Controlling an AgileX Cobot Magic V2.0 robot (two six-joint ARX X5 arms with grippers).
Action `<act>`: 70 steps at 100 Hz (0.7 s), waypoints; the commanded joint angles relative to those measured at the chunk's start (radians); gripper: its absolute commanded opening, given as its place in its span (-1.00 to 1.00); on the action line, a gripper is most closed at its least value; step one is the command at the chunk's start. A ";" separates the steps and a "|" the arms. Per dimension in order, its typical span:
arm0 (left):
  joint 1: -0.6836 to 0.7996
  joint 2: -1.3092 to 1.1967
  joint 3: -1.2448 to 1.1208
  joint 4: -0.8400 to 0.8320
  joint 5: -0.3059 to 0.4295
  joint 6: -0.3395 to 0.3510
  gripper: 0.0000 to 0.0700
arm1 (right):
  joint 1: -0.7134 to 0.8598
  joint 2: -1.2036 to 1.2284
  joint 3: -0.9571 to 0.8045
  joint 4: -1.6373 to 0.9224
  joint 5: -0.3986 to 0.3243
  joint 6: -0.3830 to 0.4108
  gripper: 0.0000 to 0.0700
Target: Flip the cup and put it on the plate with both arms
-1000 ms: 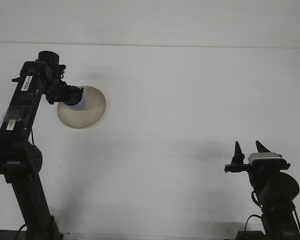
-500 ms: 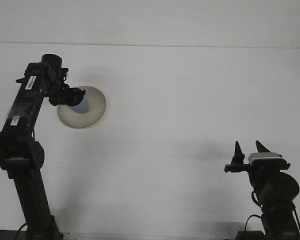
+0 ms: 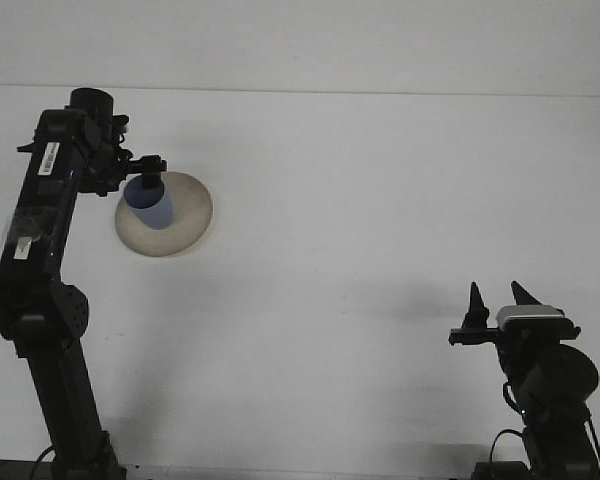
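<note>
A blue cup point(image 3: 150, 207) stands about upright over the left part of the round beige plate point(image 3: 185, 222) at the table's far left. My left gripper point(image 3: 148, 170) is at the cup's top rim and looks shut on it; its body hides the rim. Whether the cup's base touches the plate I cannot tell. My right gripper point(image 3: 498, 300) stays low at the front right, far from the plate. It points up, open, with nothing between its fingers.
The white table point(image 3: 360, 200) reaches back to a pale wall edge along the top. The left arm's black column point(image 3: 55, 380) rises at the front left, and the right arm's base point(image 3: 555, 400) sits at the front right corner.
The left wrist has turned and lifted slightly, so the cup went from tilted and mostly hidden to upright and plainly visible on the plate. The right arm has not moved.
</note>
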 commanded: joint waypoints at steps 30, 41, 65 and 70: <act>-0.006 -0.083 0.088 -0.073 0.003 -0.021 0.45 | 0.002 0.003 0.010 0.016 0.003 -0.001 0.24; -0.018 -0.148 0.084 -0.074 0.004 -0.021 0.45 | 0.002 0.003 0.010 0.016 0.007 -0.001 0.24; -0.059 -0.320 -0.047 -0.073 0.004 -0.020 0.44 | 0.002 0.003 0.010 0.016 0.008 -0.001 0.24; -0.066 -0.363 -0.108 -0.068 0.004 -0.021 0.44 | 0.002 0.003 0.010 0.016 0.007 -0.001 0.24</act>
